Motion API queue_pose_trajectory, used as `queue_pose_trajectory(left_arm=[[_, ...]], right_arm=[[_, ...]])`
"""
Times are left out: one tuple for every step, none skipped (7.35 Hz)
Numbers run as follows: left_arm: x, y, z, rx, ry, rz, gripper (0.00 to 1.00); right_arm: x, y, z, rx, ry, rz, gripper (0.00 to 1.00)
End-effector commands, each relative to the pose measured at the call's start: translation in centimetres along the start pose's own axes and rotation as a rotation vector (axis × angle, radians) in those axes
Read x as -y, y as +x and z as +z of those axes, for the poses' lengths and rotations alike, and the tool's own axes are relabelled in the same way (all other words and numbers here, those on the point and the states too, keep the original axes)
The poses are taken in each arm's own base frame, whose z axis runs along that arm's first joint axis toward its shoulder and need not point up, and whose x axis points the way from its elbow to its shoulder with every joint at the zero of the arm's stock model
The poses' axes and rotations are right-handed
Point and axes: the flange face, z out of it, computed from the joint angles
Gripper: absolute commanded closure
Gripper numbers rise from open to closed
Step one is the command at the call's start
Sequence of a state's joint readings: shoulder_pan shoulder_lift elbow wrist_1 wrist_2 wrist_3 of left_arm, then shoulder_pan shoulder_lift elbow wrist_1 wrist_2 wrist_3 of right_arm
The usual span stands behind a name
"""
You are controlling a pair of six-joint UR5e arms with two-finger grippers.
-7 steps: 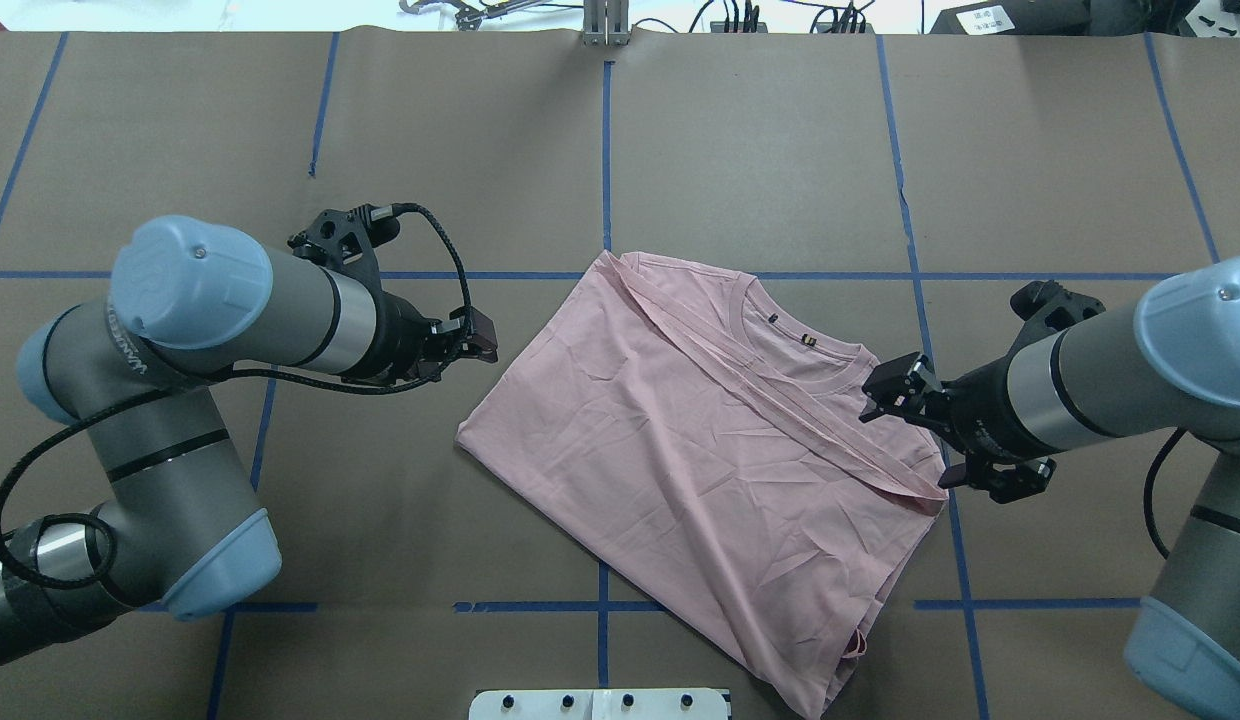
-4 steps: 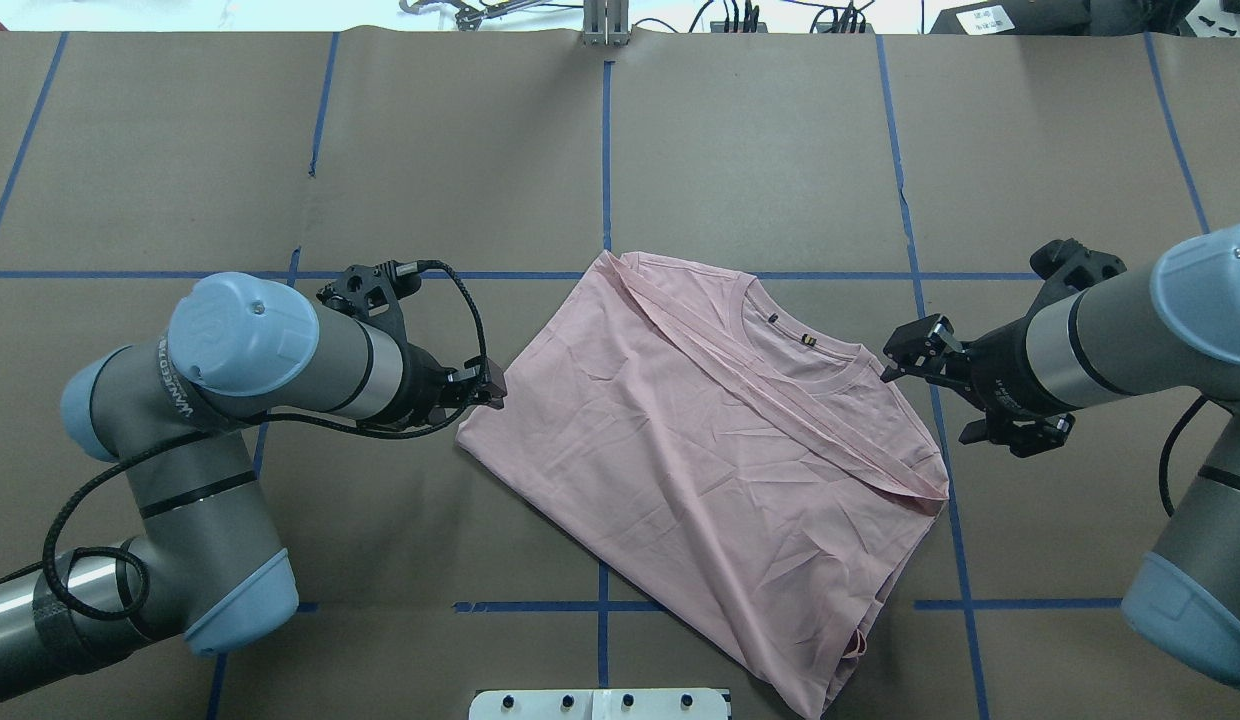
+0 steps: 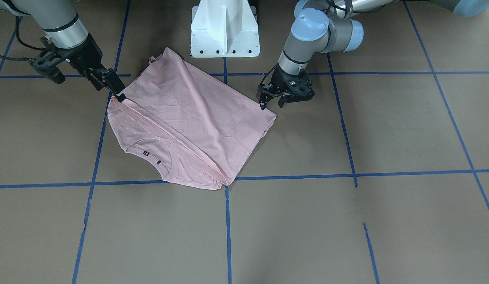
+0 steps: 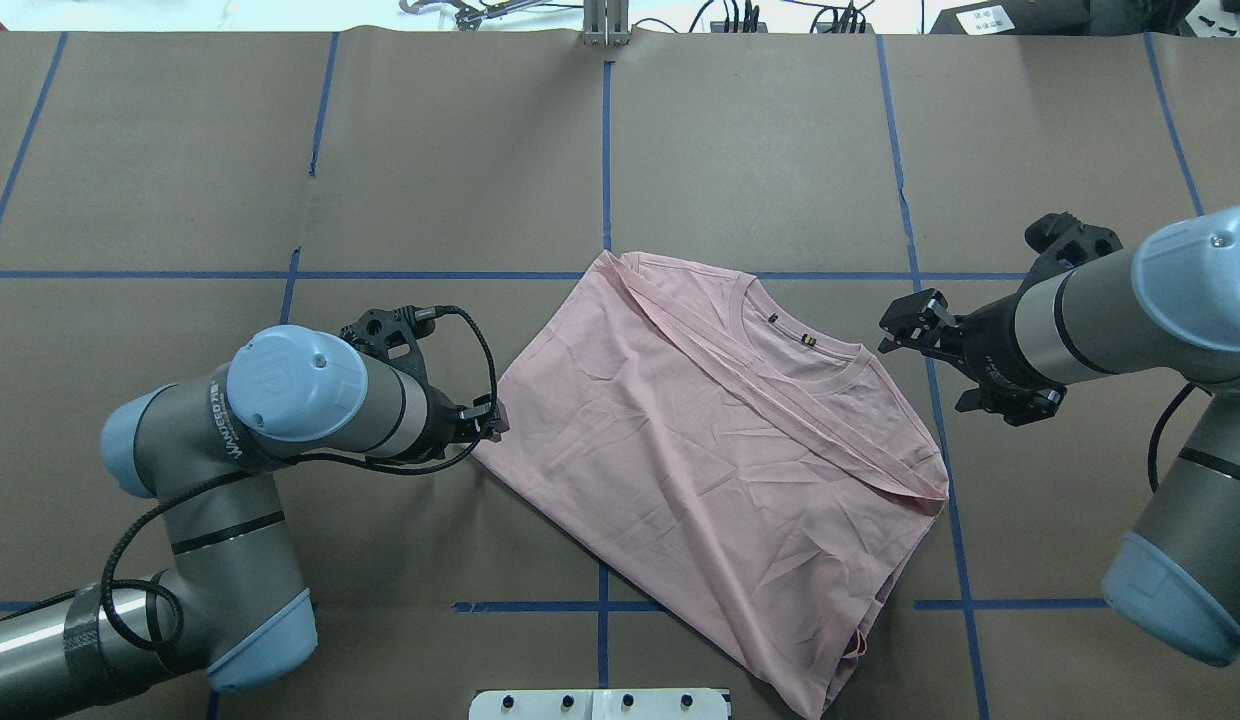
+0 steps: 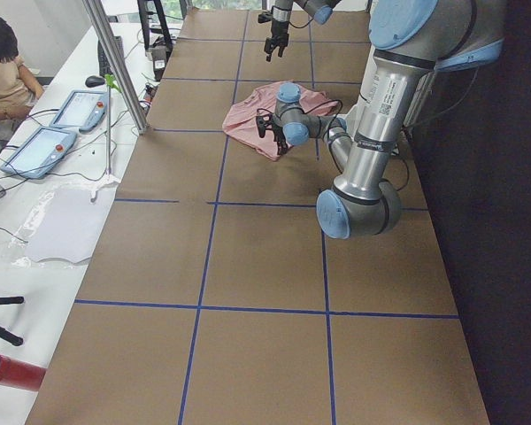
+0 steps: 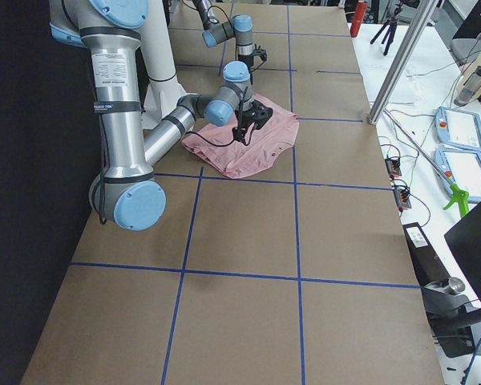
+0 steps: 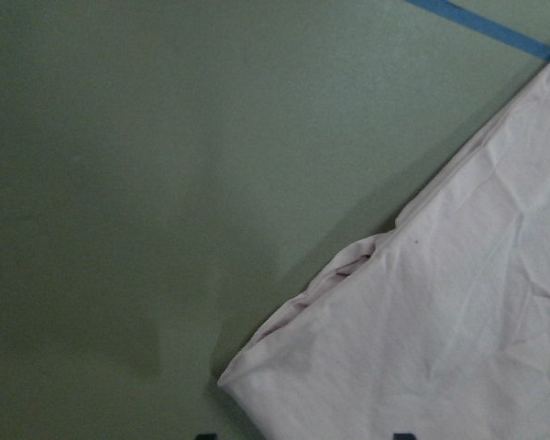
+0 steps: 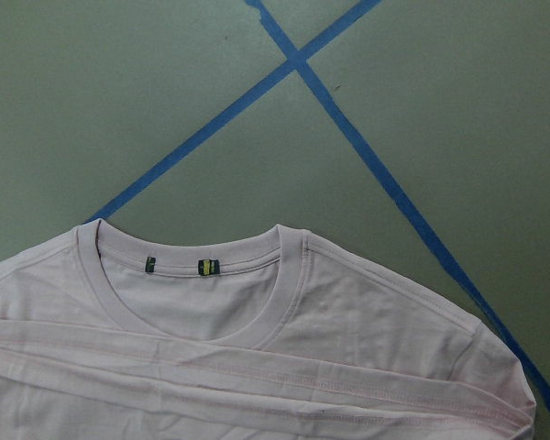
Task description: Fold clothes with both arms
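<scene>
The pale pink T-shirt (image 4: 700,440) lies partly folded on the brown table, plain side up, collar and label toward the far right. In the front-facing view the shirt (image 3: 189,118) sits left of centre. My left gripper (image 4: 490,420) is low at its left corner, open. In the left wrist view that folded corner (image 7: 257,367) lies between the two fingertips at the bottom edge. My right gripper (image 4: 895,325) hovers open just off the shirt's right shoulder, holding nothing. The right wrist view shows the collar (image 8: 202,275) and no fingers.
Blue tape lines (image 4: 605,150) divide the table into squares. The white pedestal (image 3: 224,27) stands at the robot's edge, close to the shirt's folded edge. A seated person (image 5: 4,80) and tablets (image 5: 35,150) are beside the table on the operators' side.
My left gripper has dropped toward the robot's side and closed in on the shirt's left corner. My right gripper has drawn back off the shoulder, toward the far side.
</scene>
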State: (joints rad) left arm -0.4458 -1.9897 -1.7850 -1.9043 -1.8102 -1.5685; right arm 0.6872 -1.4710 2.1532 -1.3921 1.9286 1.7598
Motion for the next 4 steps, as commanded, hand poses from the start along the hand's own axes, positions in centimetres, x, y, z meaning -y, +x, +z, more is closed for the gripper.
queue_pose_trajectory(left_arm=[[0.03, -0.49, 1.20, 0.024, 0.014, -0.001, 0.31], [0.20, -0.76, 1.85, 0.037, 0.016, -0.002, 0.34], [0.21, -0.71, 1.88, 0.037, 0.016, -0.002, 0.37], [0.15, -0.61, 2.04, 0.037, 0.014, -0.001, 0.39]], right_arm=[[0.07, -0.32, 0.26, 0.003, 0.010, -0.002, 0.00], [0.18, -0.27, 0.47, -0.001, 0.012, 0.000, 0.00], [0.21, -0.29, 0.36, 0.001, 0.013, 0.000, 0.00], [0.18, -0.27, 0.47, -0.001, 0.012, 0.000, 0.00]])
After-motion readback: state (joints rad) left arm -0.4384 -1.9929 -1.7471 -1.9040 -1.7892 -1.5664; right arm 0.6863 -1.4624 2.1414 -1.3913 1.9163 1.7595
